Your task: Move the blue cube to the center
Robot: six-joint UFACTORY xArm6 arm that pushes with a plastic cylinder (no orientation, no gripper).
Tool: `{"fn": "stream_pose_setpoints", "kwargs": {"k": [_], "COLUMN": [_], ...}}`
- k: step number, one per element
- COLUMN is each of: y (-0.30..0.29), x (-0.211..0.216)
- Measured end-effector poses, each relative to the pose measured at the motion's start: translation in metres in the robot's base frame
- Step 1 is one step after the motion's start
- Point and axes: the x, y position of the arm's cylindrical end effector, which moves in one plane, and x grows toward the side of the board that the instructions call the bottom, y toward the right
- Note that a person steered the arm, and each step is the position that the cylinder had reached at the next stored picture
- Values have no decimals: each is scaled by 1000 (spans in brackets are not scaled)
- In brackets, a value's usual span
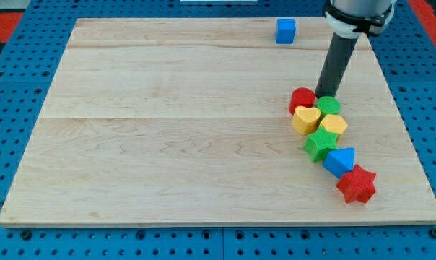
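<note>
The blue cube sits alone near the board's top edge, right of the middle. My tip stands on the board at the right, well below and to the right of the cube. It touches or nearly touches the top of a block cluster, between a red round block and a green round block.
The cluster runs down to the right from my tip: a yellow heart block, a yellow hexagon block, a green star block, a blue triangular block and a red star block. The wooden board lies on a blue pegboard.
</note>
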Motion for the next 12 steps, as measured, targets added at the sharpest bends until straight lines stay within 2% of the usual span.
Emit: {"fn": "stream_pose_setpoints", "kwargs": {"k": [1,2,4,5,6,7,9,10,12], "y": [-2,-13,-15,-15,-16,-41,-24,-35,-51], "x": [13,-15,-123,-195,-216,-214,-214,-210,-186]}}
